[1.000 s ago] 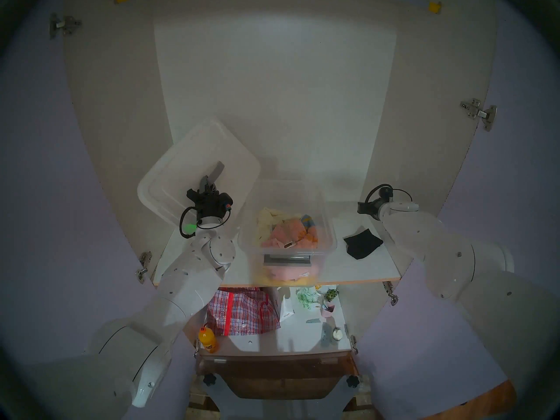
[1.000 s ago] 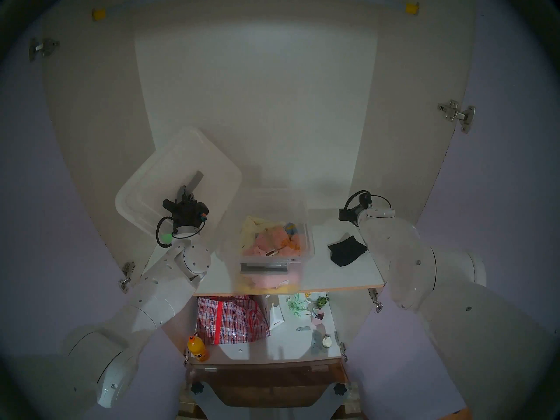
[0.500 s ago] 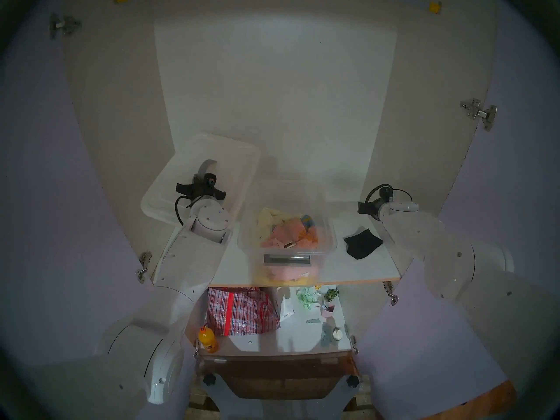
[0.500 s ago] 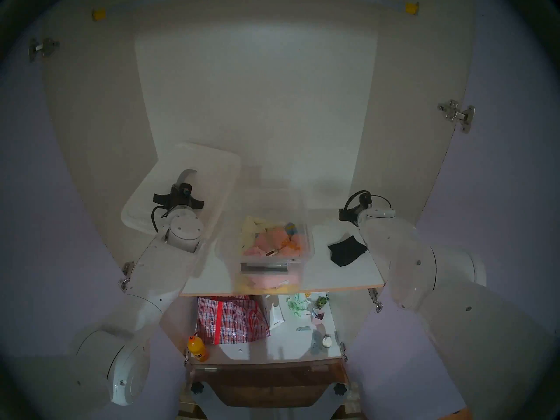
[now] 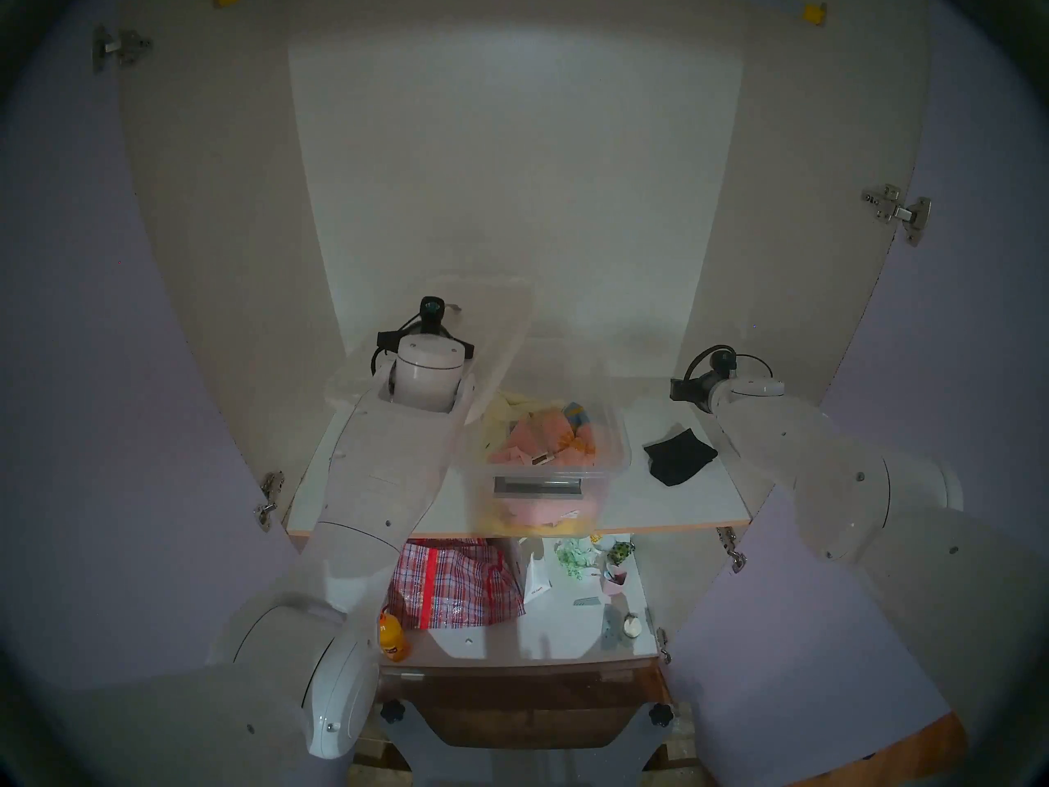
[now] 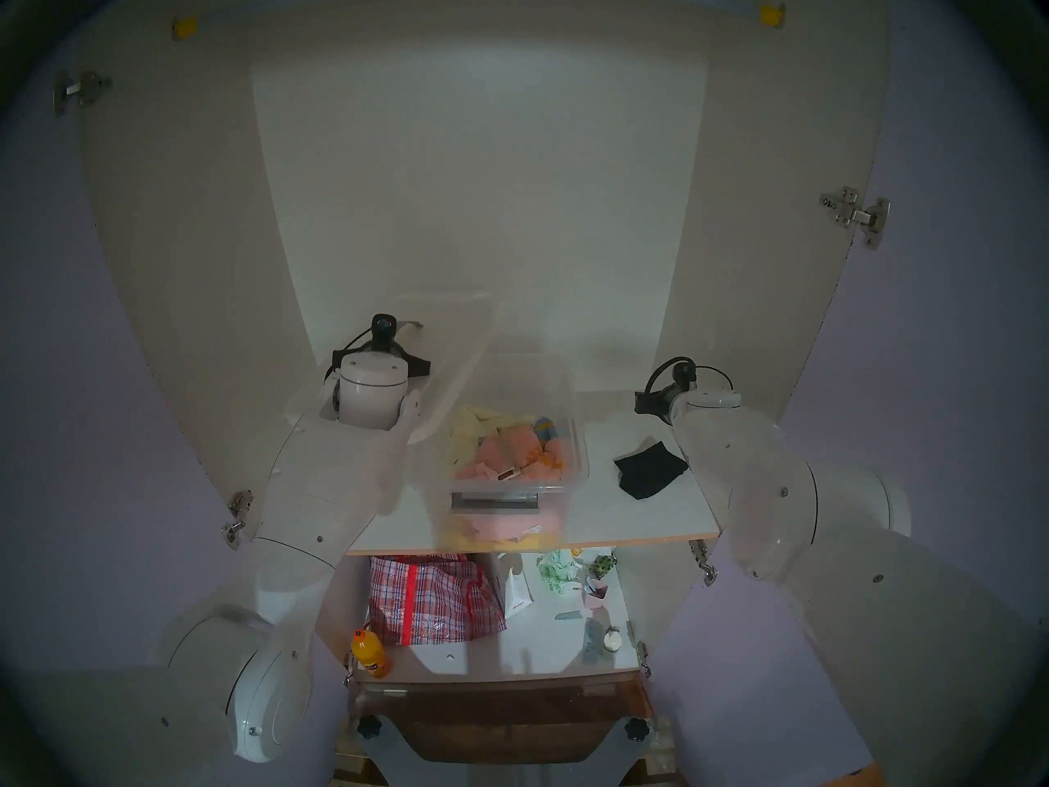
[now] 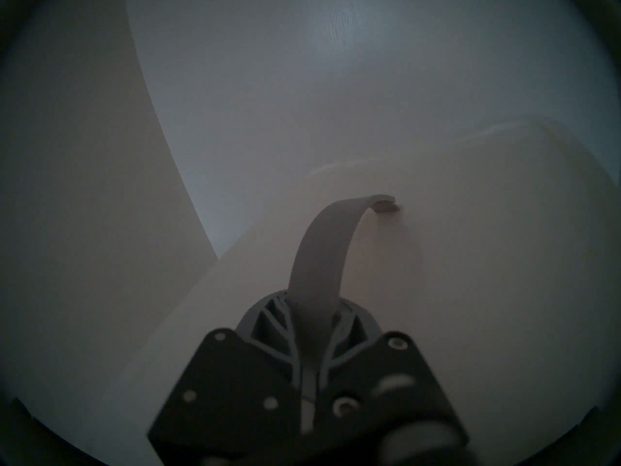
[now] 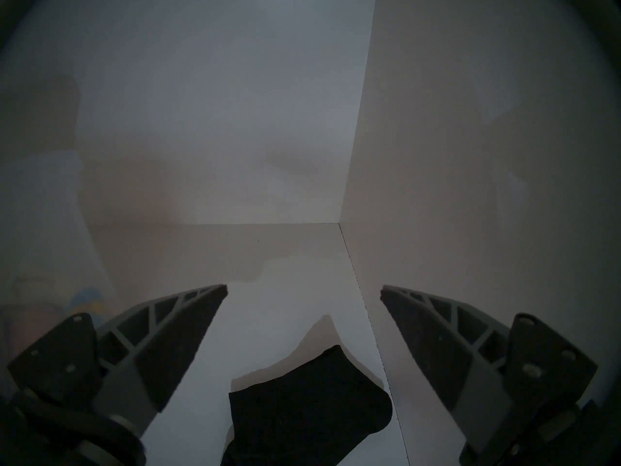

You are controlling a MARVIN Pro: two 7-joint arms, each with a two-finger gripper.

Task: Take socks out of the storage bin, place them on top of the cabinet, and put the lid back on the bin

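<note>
Two tools are mine. In the left wrist view my left tool point(image 7: 311, 324) is pressed together on the grey bar handle point(image 7: 322, 250) of the lid point(image 7: 470, 253); its fingertips point(image 7: 268, 317) blur into the dark mount, and the lid's far rim fades into the pale wall. From the head view my own wrist hides that grip, and the lid point(image 5: 499, 326) hangs tilted over the left rear of the storage bin point(image 5: 616, 445), which sits uncovered on the cabinet point(image 5: 511, 172) shelf point(image 5: 704, 502), pastel cloths inside. My right tool point(image 8: 302, 295) stands spread and empty above the socks point(image 8: 309, 408), which lie on the shelf right of the bin; their near end is cut off by the frame.
</note>
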